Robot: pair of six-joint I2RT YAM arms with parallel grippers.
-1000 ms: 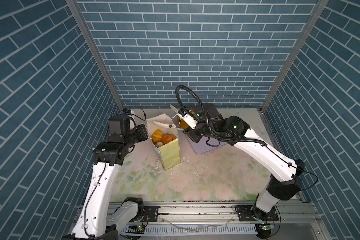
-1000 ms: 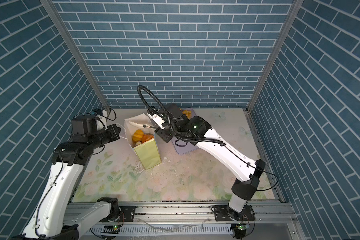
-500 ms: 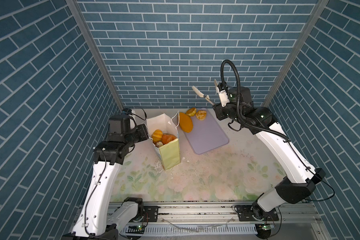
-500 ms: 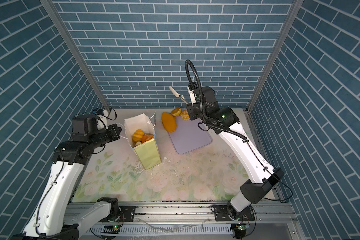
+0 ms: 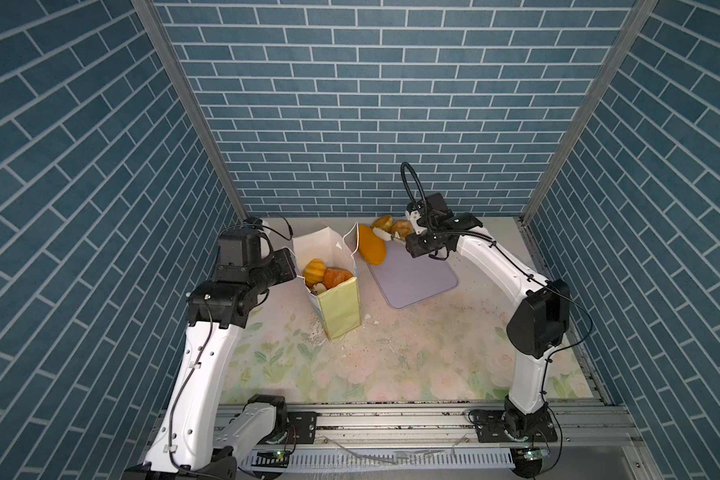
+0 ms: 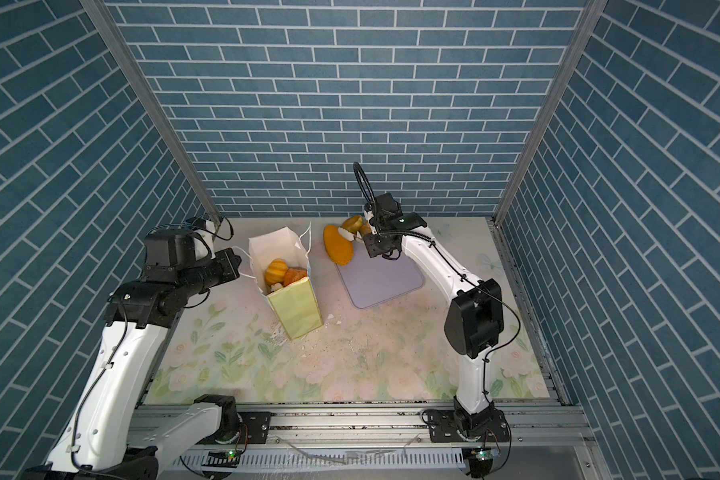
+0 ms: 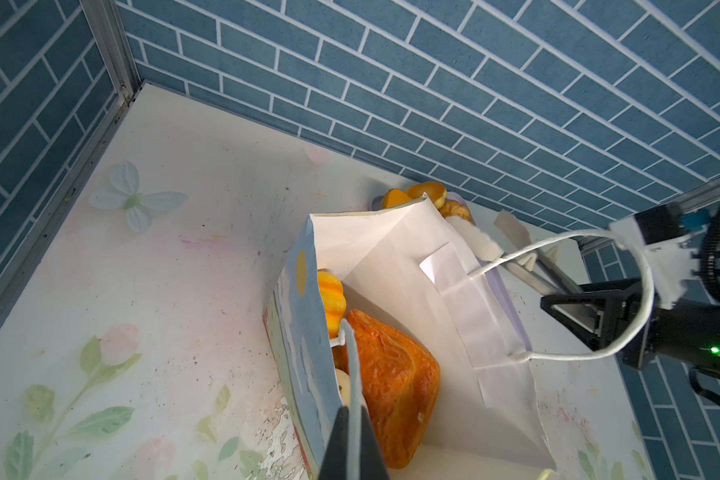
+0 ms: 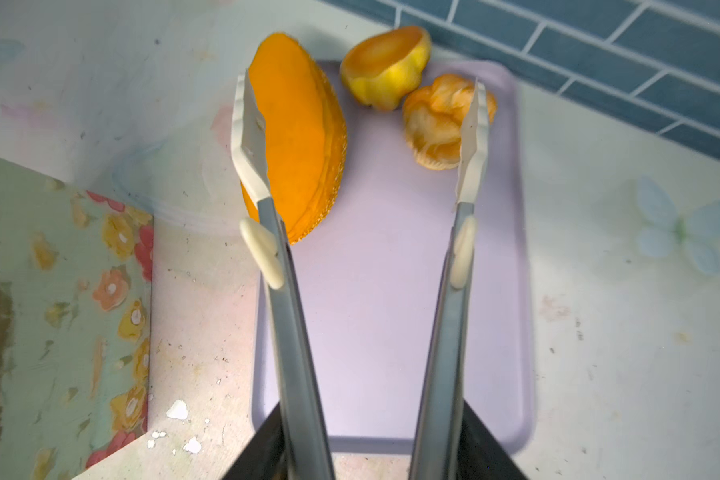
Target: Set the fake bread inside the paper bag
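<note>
right claw grips the tongs, tips wide; long loaf ahead looks light, spongy: pinch mid-length. left claw nips the paper bag cord.

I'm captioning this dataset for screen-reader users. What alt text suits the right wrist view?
Open white-tipped tongs reach over a lavender tray, one tip overlapping a long orange loaf, the other a flaky pastry, a yellow bun beyond. A floral paper bag stands alongside.

Six breads; one each: bag, tray, tongs
</note>
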